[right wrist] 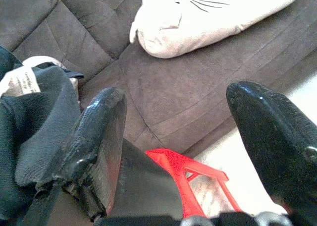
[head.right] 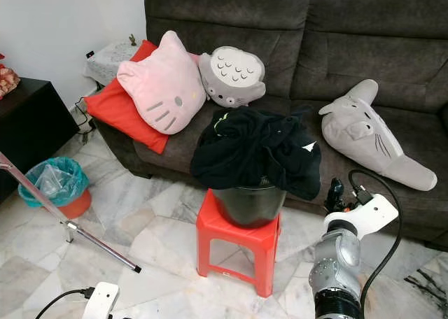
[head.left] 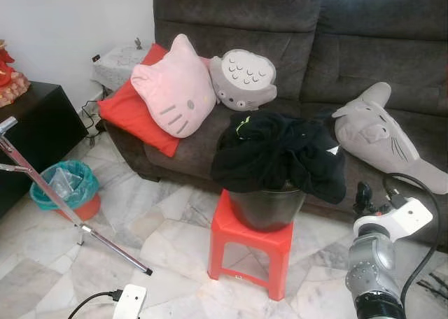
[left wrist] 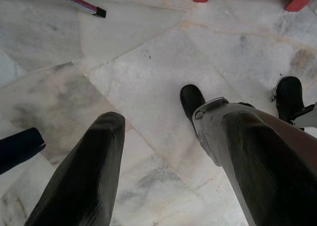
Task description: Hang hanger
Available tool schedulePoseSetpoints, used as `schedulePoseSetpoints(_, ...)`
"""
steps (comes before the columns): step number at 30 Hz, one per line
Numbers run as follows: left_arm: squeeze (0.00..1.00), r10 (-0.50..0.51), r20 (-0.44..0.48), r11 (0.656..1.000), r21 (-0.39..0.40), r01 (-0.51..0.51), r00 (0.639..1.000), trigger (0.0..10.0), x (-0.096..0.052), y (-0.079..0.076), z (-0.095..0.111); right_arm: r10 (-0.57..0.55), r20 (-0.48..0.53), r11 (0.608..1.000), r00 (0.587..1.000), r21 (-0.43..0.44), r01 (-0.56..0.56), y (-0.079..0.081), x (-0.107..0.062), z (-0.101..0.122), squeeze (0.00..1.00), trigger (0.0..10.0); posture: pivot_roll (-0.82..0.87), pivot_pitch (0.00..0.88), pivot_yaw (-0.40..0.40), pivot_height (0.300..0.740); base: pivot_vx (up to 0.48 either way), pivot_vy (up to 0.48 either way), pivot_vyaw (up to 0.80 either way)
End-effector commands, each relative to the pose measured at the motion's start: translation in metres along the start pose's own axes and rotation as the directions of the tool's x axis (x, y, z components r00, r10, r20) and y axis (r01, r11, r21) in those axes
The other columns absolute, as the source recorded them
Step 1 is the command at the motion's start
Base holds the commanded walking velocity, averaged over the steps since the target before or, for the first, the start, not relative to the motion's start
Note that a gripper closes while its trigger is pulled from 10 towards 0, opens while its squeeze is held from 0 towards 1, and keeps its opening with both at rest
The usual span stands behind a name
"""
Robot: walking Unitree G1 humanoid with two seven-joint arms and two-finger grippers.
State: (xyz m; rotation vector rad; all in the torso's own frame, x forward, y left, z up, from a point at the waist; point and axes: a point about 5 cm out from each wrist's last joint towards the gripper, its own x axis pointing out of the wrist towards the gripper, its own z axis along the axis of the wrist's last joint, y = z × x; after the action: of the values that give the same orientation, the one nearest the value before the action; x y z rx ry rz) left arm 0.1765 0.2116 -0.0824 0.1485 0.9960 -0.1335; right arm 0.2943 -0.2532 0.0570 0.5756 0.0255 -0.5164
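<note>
A marble floor (head.left: 161, 221) of pale irregular slabs is seen across the lower half of the frame, backed by a dark grey sofa (head.left: 364, 46) along the top and a white wall (head.left: 63, 18) at upper left. A black cabinet (head.left: 31, 133) stands at the left edge.

At centre, a red stool (head.left: 248, 252) is placed on the floor just before the sofa, and a black bucket (head.left: 266, 207) rests on it. Dark clothes (head.left: 280, 154) are heaped over the bucket's rim and hang down its sides.

On the sofa are set a red cushion (head.left: 126, 112), a pink cat pillow (head.left: 175, 88), a grey round pillow (head.left: 243, 79) and, at right, a grey plush (head.left: 381, 133). A bin (head.left: 66, 187) with a teal liner sits at left, beside a slanted metal rack leg (head.left: 77, 217).

Dark hangers can be made out on the floor at the lower right edge.

The right gripper (right wrist: 173, 132) is held at lower right, beside the stool, its fingers spread apart with nothing between them. The left gripper (left wrist: 176, 161) is pointed at the floor, fingers likewise apart and empty. The robot's feet (left wrist: 191, 99) are visible beneath it.
</note>
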Motion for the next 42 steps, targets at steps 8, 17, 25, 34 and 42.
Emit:
schedulePoseSetpoints(8,0.00,0.012,-0.002,1.000,0.002,-0.012,1.000,10.0,-0.001,0.004,-0.001,0.421,0.015,0.903,0.907,-0.096,-0.418,0.062,-0.018,-0.006,0.00,10.0,-0.07,0.000,0.069,0.740,0.000,0.000,0.00)
schedulePoseSetpoints(17,0.00,0.011,-0.001,1.000,-0.002,-0.011,1.000,10.0,-0.001,0.003,-0.001,0.539,-0.032,0.828,0.841,-0.162,-0.537,0.071,-0.031,-0.011,0.00,10.0,-0.07,0.000,0.067,0.740,0.000,0.000,0.00)
schedulePoseSetpoints(25,0.00,0.014,-0.003,1.000,-0.001,-0.014,1.000,10.0,-0.001,0.003,-0.001,0.408,-0.014,0.911,0.913,-0.057,-0.408,0.049,-0.034,-0.016,0.00,10.0,-0.07,0.000,0.067,0.740,0.000,0.000,0.00)
schedulePoseSetpoints(34,0.00,0.015,-0.002,1.000,0.004,-0.015,1.000,10.0,-0.001,0.004,-0.001,0.467,-0.098,0.880,0.879,-0.041,-0.473,0.053,-0.044,-0.030,0.00,10.0,-0.07,0.000,0.071,0.740,0.000,0.000,0.00)
schedulePoseSetpoints(42,0.00,0.018,-0.003,1.000,0.004,-0.018,1.000,10.0,-0.001,0.004,-0.001,0.481,-0.119,0.849,0.869,-0.185,-0.495,0.060,-0.034,-0.021,0.00,10.0,-0.07,0.000,0.069,0.740,0.000,0.000,0.00)
